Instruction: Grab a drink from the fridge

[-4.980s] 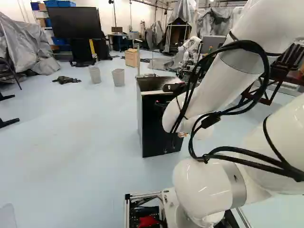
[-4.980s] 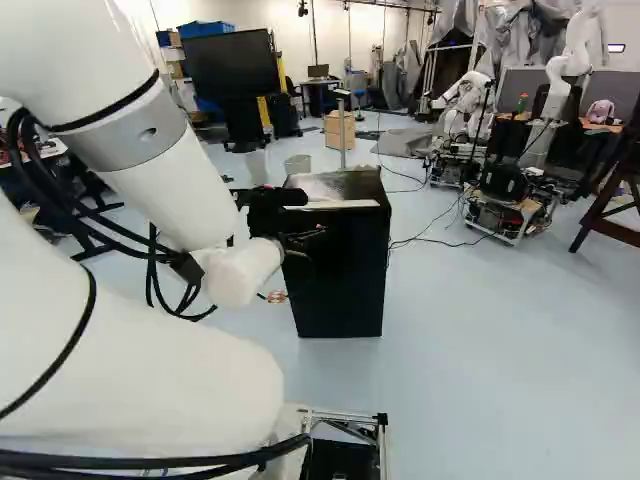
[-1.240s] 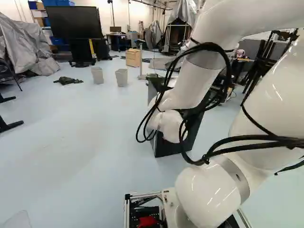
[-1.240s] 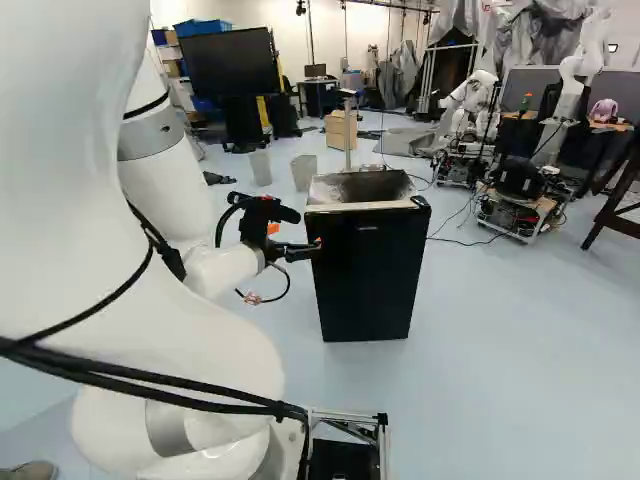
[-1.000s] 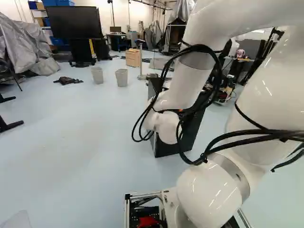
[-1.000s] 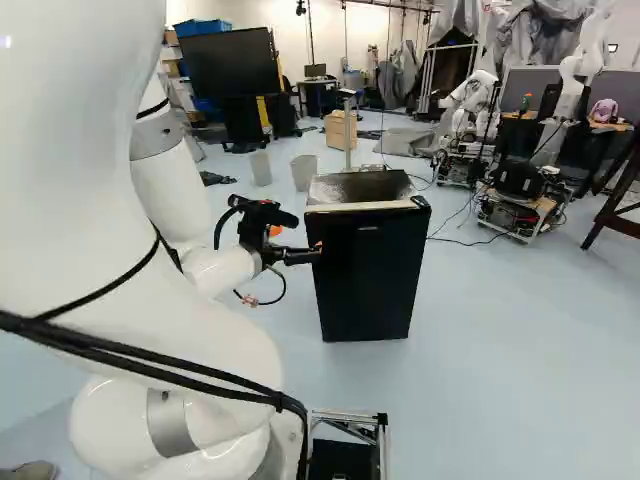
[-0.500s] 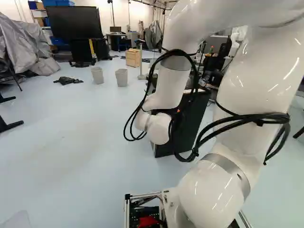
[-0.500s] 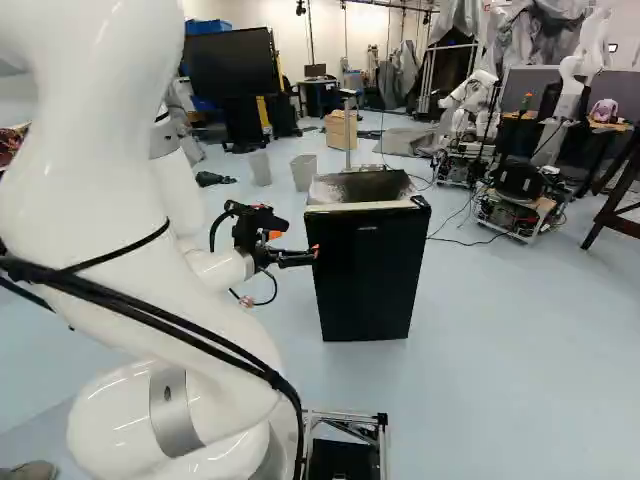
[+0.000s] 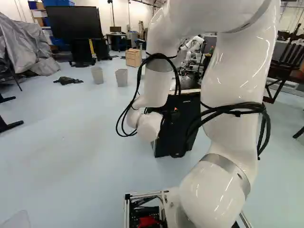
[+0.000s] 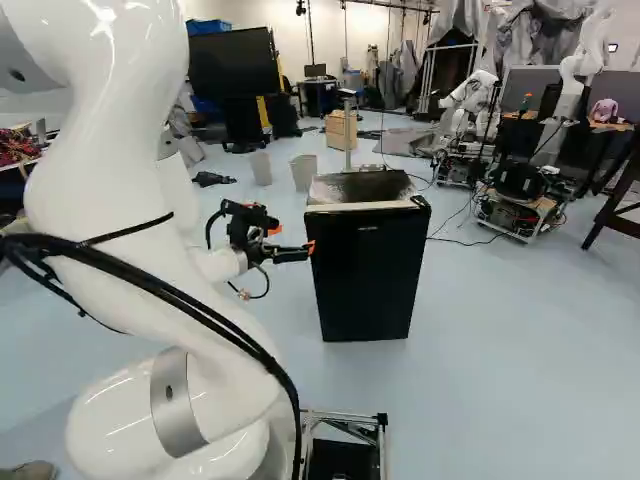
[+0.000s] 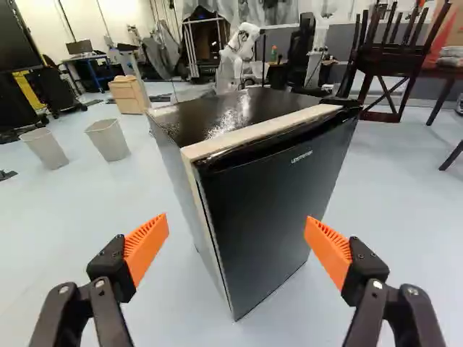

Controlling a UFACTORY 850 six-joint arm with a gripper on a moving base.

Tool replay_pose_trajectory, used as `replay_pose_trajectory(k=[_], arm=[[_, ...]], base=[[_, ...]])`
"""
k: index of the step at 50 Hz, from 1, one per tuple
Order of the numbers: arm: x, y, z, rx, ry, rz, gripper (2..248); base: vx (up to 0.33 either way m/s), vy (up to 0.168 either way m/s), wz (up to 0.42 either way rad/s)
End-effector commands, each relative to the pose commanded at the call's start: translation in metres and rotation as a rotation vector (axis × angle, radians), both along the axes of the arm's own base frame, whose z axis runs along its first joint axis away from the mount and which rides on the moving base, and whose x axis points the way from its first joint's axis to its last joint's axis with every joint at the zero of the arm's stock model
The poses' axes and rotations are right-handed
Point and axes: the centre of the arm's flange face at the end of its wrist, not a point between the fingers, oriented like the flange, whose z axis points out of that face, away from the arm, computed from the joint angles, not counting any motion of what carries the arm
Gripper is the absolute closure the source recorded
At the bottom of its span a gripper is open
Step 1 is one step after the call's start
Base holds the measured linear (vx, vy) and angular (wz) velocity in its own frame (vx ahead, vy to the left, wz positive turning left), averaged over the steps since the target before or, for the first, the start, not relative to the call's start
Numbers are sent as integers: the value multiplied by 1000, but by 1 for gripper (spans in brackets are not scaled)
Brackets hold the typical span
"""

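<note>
Well, the fridge [image 10: 368, 275] stands on pale floor [image 10: 510, 320] (two bins [image 10: 304, 173] beyond); the gripper [image 10: 293, 240] has jaws apart.

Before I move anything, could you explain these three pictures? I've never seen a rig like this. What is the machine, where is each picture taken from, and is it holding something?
The machine is one white arm on a moving base, with a black gripper at its end. Two pictures come from the base, behind the arm: one from its left, one from its right. They show one scene, so there is just one black fridge. The third looks out from the wrist, along the gripper, at that fridge ahead.

The fridge stands on the floor and its door looks shut. Beyond it are two grey bins and a wooden cabinet.

The gripper holds nothing: its orange pads stand wide apart.
</note>
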Motion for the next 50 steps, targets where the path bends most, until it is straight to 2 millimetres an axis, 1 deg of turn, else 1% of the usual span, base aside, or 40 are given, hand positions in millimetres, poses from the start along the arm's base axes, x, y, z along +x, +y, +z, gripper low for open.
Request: replay_pose_trajectory(k=[18,29,37,50], arm=[[23,20,1,-4,-56,-57,3],[42,30,1,1,-85,-99,3],[58,34,0,10,-99,-133,3],[79,36,-14,8,-94,-181,3]], base=[[0,0,0],[0,0,0],[0,0,0],[0,0,0]])
